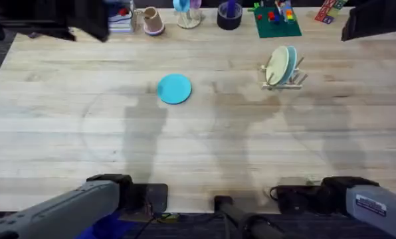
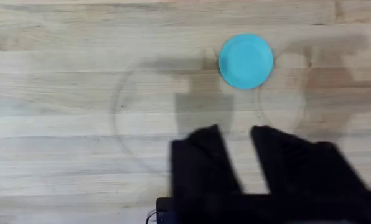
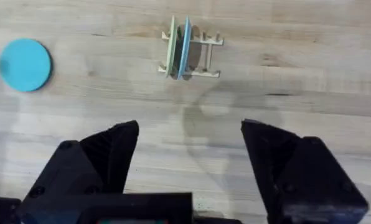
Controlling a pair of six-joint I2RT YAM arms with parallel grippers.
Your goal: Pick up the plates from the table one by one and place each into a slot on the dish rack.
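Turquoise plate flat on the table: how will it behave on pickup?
The turquoise plate looks thin and rigid, so probably light. Lying flat on the table, its low rim may be hard to get under, and it may slide if nudged. Rolling seems unlikely unless tipped on edge.

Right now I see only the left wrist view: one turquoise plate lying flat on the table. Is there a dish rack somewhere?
Observer: Yes. In the overhead view the dish rack stands on the table to the right of the turquoise plate, well apart from it.
Operator: Does it already hold plates?
Observer: Two stand upright in it side by side, a cream plate and a pale blue plate.
Operator: Is a slot free?
Observer: Yes. The right wrist view shows bare dowels beside the pale blue plate. The right gripper faces the rack from a distance, jaws open and holding nothing.
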